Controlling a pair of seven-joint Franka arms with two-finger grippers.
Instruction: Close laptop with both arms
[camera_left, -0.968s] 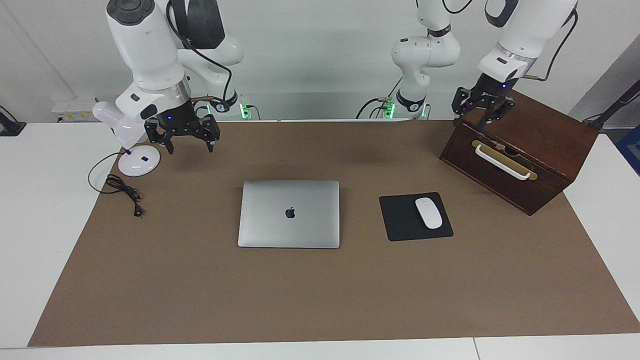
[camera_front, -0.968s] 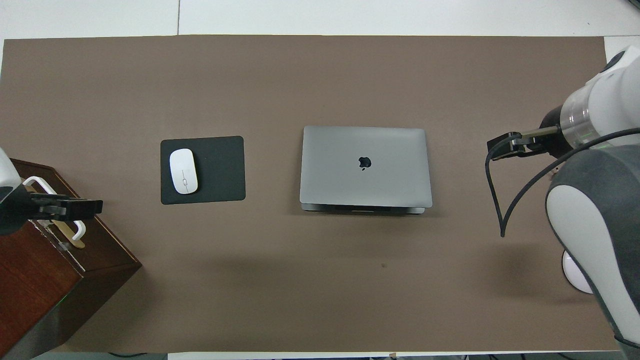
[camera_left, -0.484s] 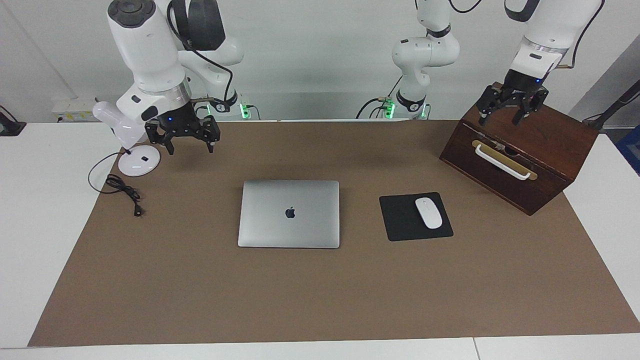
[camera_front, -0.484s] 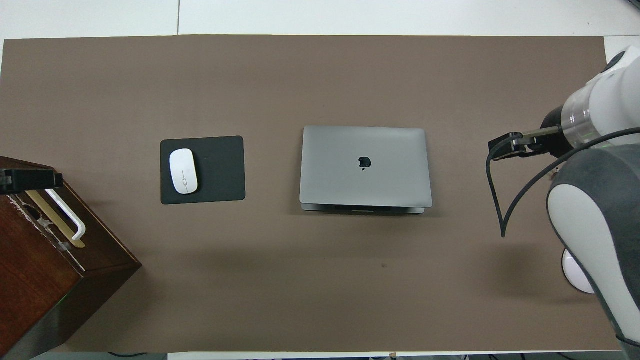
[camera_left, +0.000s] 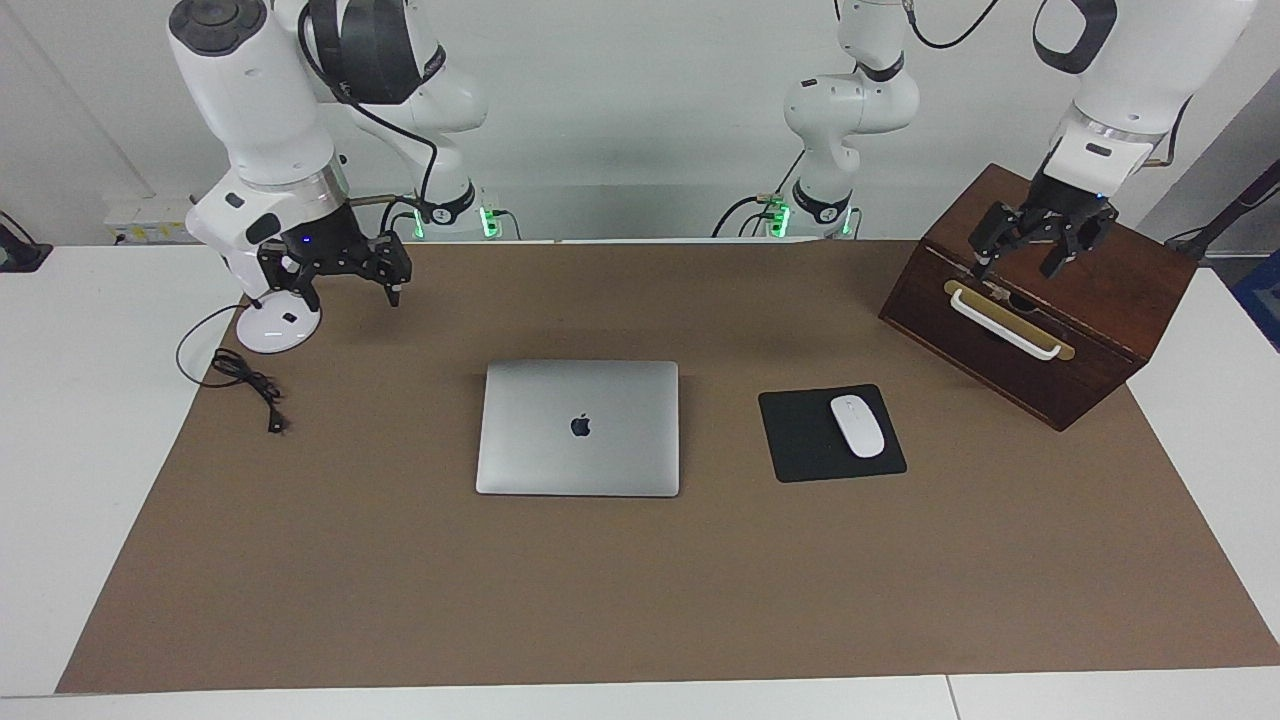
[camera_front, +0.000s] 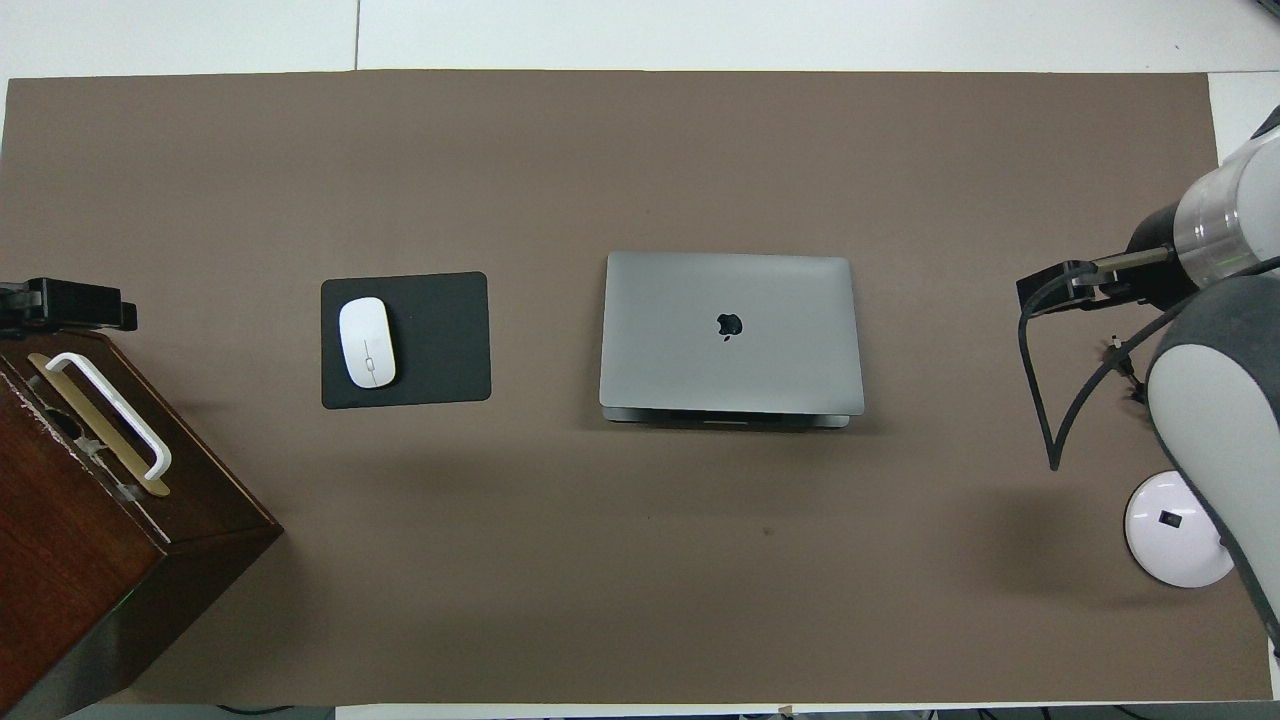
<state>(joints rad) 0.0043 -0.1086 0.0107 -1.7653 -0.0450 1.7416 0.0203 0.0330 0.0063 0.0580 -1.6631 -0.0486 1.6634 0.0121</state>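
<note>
On the brown mat, at the right arm's end, the right gripper (camera_left: 345, 290) hangs with fingers spread wide, empty, just beside a white lamp base (camera_left: 278, 327). The laptop (camera_left: 578, 428), lid shut flat, lies mid-table, well apart from both grippers. A white mouse (camera_left: 858, 426) rests on its black pad. The left gripper (camera_left: 1020, 262) hovers open over the wooden box (camera_left: 1060, 330).

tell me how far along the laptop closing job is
Done, it seems: the laptop lies flat on the brown mat, lid down, logo up. In hand: nothing. The left gripper hangs open over the wooden box, and the right gripper hangs open beside the lamp base. Nothing looks left to do.
</note>
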